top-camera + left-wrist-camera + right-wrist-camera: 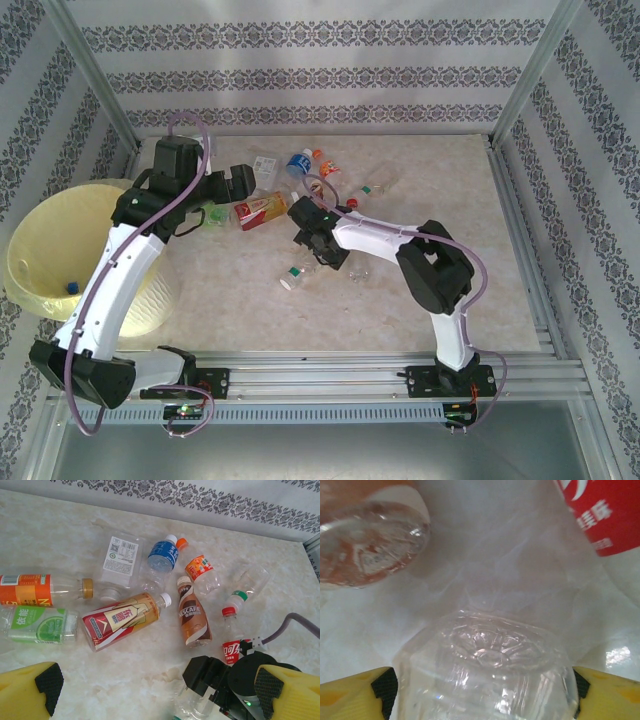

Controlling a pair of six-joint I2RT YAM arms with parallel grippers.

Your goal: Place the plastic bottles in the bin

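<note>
Clear bottle (pixel 485 665) flanked by right gripper (pixel 482 692) pads; clamped or not, cannot tell. Left gripper (pixel 156 685) jaws wide apart above plastic bottles (pixel 120 620). Bin (pixel 40 250) at left edge of table (pixel 500 250); open surface toward right edge.

Ten or so plastic bottles (pixel 120 620) on the table (pixel 50 540), perhaps one more inside the single bin (pixel 35 215).

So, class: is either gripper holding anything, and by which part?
Left gripper: nothing, fingers open. Right gripper: fingers either side of a clear bottle near its base; whether they grip it cannot be told.
</note>
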